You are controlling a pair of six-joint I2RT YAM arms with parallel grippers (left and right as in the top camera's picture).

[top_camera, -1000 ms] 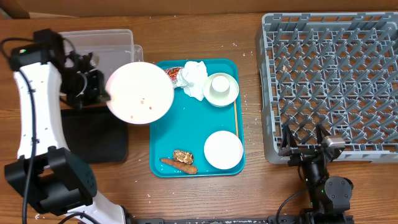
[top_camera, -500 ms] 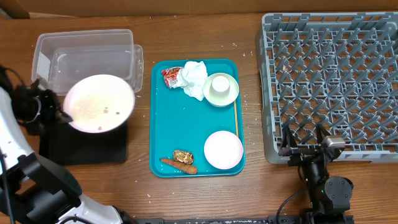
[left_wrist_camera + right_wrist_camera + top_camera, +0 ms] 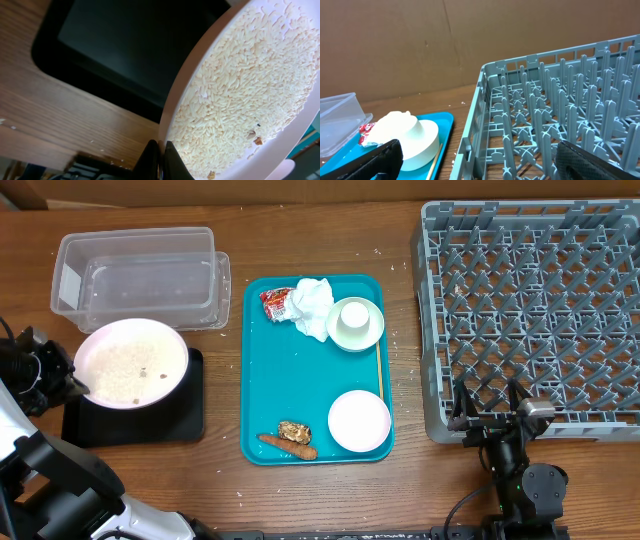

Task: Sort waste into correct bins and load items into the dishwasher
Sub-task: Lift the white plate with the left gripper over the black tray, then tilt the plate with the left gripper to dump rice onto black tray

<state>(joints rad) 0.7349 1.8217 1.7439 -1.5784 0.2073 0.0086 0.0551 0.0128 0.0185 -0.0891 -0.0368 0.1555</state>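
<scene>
Pinching: we see the left gripper (image 3: 160,152) clamped on the rim of the large plate (image 3: 130,365), nine o'clock, partly over the black tray (image 3: 170,420).
Rice: white rice grains (image 3: 240,85) cover it.
Right gripper (image 3: 487,408): spread, five o'clock.

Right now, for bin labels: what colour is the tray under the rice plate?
Black tray, clearest in the overhead view.

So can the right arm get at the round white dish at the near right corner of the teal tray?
Probably yes. The right hand is open and empty near the dish rack's corner, and the round white dish lies uncovered just left of it.
</scene>
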